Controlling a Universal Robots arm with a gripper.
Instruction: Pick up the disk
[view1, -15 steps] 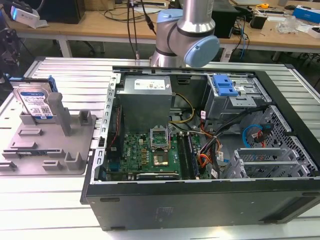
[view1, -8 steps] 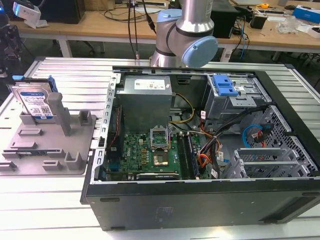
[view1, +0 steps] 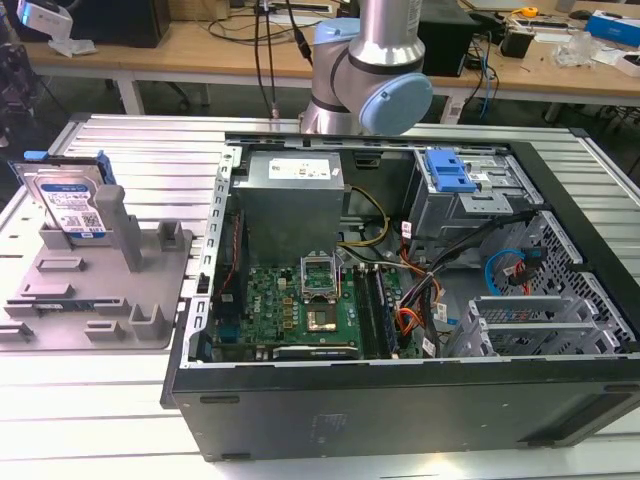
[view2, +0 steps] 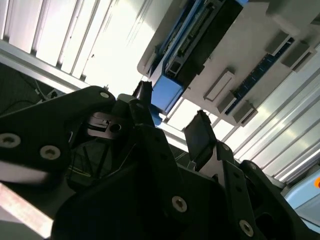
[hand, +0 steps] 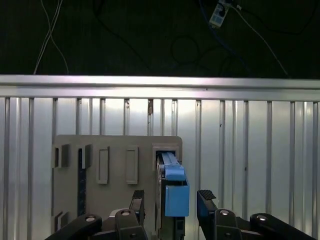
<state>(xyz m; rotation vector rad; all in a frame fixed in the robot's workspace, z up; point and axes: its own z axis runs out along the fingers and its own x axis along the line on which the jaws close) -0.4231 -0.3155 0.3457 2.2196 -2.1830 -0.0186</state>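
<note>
Your disk (view1: 68, 205), the flat rectangular silver hard drive with a white-and-blue label and blue plastic side rails, stands on edge in a slot at the far corner of the grey plastic fixture with upright posts (view1: 110, 290). The fixture lies flat on the ribbed aluminium bench (view1: 150, 150), on the exterior view's left, just beside the open black computer case (view1: 400, 400). Inside that case you can see a green motherboard, a grey power supply box and a blue plastic drive-bay bracket (view1: 447, 170); the silver and pale blue robot arm (view1: 375, 70) rises behind its far wall. In the first wrist view the black gripper (hand: 171, 200) sits directly over the disk (hand: 175, 192), whose blue rail end points up between the two fingers (hand: 206, 200). The fingers are spread wide, one on each side of the disk, with a strip of grey fixture (hand: 115, 150) or bench (hand: 250, 150) showing in each gap, so nothing is gripped. The second wrist view shows the same straddle from a slant: the gripper (view2: 172, 115) brackets the blue end of the disk (view2: 167, 92), and there the nearer finger looks close to the rail, though you probably still have clearance.
</note>
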